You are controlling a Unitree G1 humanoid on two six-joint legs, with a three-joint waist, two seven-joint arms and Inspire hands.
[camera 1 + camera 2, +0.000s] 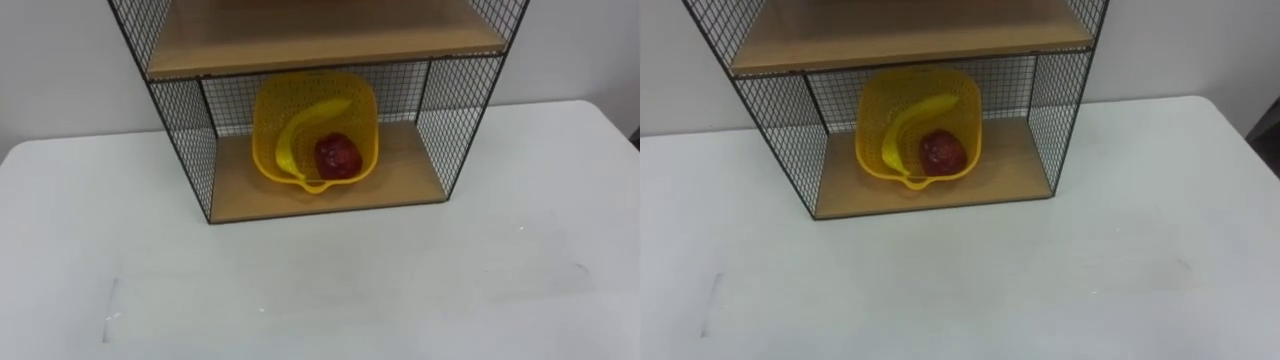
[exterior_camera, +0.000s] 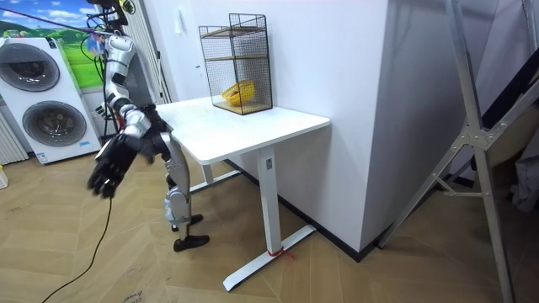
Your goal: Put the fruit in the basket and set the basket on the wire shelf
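A yellow perforated basket (image 1: pixel 315 125) sits tilted on the bottom board of the black wire shelf (image 1: pixel 185 130), leaning against the shelf's back mesh. Inside it lie a yellow banana (image 1: pixel 300 135) and a dark red fruit (image 1: pixel 338 156). In the room view the shelf (image 2: pixel 237 63) stands at the far side of the white table (image 2: pixel 253 126) against the wall, with the basket (image 2: pixel 238 93) low inside it. I stand at the table's end on the room view's left. My right hand (image 2: pixel 108 168) hangs just above the table's level, away from the shelf, its fingers relaxed and holding nothing.
The shelf's upper wooden board (image 1: pixel 320 40) is bare. White tabletop (image 1: pixel 330 290) spreads in front of the shelf and to both sides. Washing machines (image 2: pixel 42 101) stand behind me, and a metal stand (image 2: pixel 472 151) is at the room view's right.
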